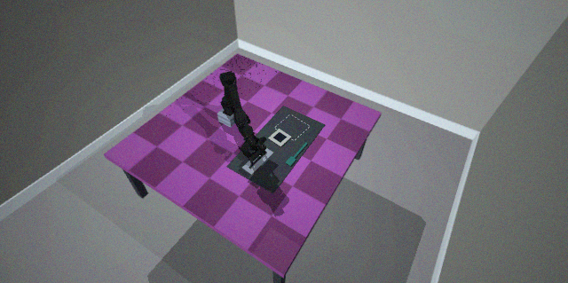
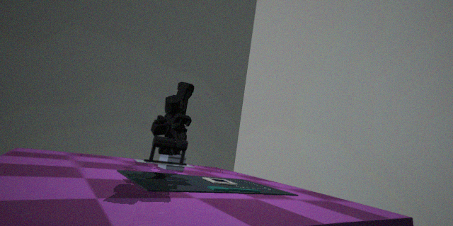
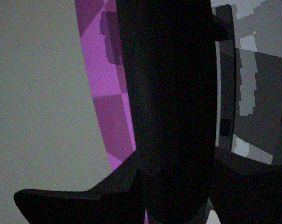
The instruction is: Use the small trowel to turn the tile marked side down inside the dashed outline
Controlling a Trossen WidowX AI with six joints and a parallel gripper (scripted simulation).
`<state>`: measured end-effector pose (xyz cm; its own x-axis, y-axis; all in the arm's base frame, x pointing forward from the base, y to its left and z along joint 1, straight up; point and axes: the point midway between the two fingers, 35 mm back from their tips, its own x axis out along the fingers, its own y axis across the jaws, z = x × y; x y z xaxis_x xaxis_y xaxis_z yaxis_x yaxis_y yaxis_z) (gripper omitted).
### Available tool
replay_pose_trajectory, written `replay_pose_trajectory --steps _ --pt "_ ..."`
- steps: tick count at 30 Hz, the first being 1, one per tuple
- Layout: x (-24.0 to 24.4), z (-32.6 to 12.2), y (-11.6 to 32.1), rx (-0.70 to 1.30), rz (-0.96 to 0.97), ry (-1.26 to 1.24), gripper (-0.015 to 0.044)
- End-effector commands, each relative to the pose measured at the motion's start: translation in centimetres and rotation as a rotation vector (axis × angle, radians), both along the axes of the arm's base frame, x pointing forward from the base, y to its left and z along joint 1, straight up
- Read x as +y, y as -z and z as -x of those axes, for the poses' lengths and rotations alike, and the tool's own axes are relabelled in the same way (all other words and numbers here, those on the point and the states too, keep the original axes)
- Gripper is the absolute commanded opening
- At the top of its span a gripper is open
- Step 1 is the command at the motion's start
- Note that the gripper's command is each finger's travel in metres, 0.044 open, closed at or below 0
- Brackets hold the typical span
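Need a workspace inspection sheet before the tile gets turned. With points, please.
surface: magenta checkered table [image 1: 222, 199] [image 2: 141, 215] [image 3: 99, 65], dark mat [image 1: 317, 125] [image 2: 192, 183] on it
job's things: tile [image 1: 280, 137] [image 2: 221, 181] flat on mat, dark square up, beside dashed outline [image 1: 309, 127]; pale-bladed trowel [image 1: 247, 169] [image 2: 140, 161] [image 3: 248, 75] raised
clutter: green flat-bladed tool [image 1: 296, 154] [image 2: 233, 189] on mat, not gripped
grippers: hand [image 1: 256, 159] [image 2: 167, 162] shut on what appears to be the trowel's dark handle
cables: nothing seen
surroundings: plain walls, white baseboards, grey floor

Trowel [image 1: 291, 159] [image 2: 233, 189] + outline [image 1: 292, 127] [image 2: 253, 186] on mat [image 1: 280, 155] [image 2: 281, 192] | mat on tbl [image 1: 177, 145] [image 2: 159, 213] [image 3: 103, 75] | sq. [image 1: 273, 137] [image 2: 209, 180] nr outline
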<state>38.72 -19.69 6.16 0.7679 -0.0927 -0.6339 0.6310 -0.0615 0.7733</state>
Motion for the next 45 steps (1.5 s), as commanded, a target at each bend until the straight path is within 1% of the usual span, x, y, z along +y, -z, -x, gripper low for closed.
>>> replay_pose_trajectory --steps 1,17,40,45 --pt "-0.1 -0.3 -0.7 -0.019 0.007 -0.003 0.0" --pt "0.1 -0.3 -0.7 -0.017 0.009 -0.002 0.0" --pt "8.6 2.2 0.8 -0.002 0.093 0.043 0.0" --pt "9.1 2.5 0.9 -0.003 0.099 0.046 0.0"
